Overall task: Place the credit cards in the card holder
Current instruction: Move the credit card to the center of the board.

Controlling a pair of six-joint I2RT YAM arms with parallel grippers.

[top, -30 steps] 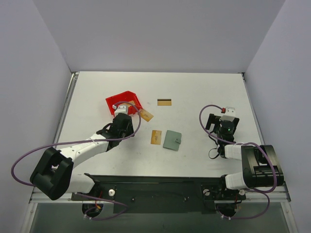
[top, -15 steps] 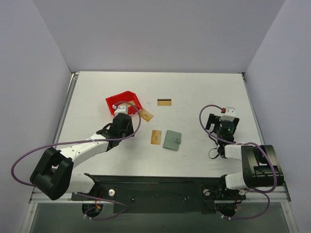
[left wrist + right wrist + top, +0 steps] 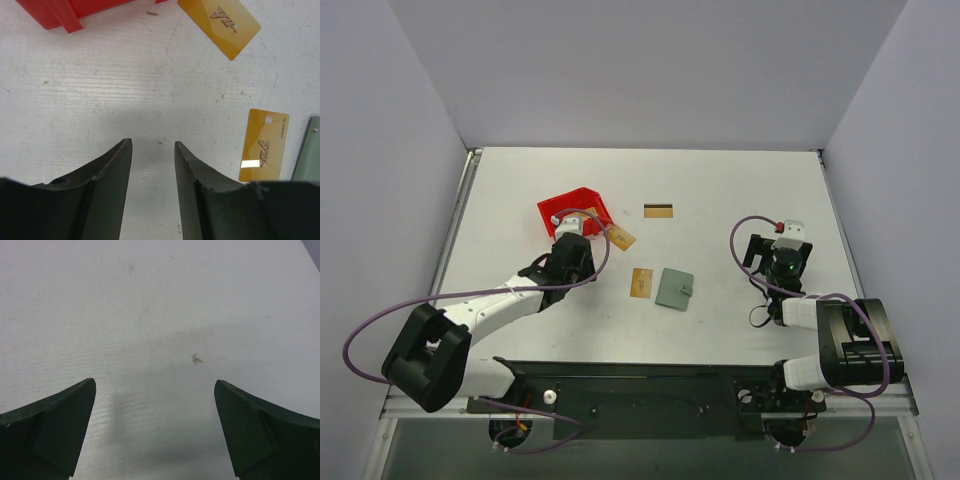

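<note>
My left gripper (image 3: 152, 145) hangs half-apart, empty; my right gripper (image 3: 155, 385) gapes wide over the table (image 3: 150, 300). Nothing has moved this past second, so nothing is stowed: holder (image 3: 674, 289) folded mid-table, one card (image 3: 641, 282) just left, second card (image 3: 620, 237) and third card (image 3: 658, 210) farther.

The left arm (image 3: 495, 305) stretches forward over the table, and the left gripper (image 3: 152, 143) faces down with its jaws partly apart (nothing between them). The right arm (image 3: 825, 325) sits folded near its base, the right gripper (image 3: 155, 385) spread wide and empty.
</note>
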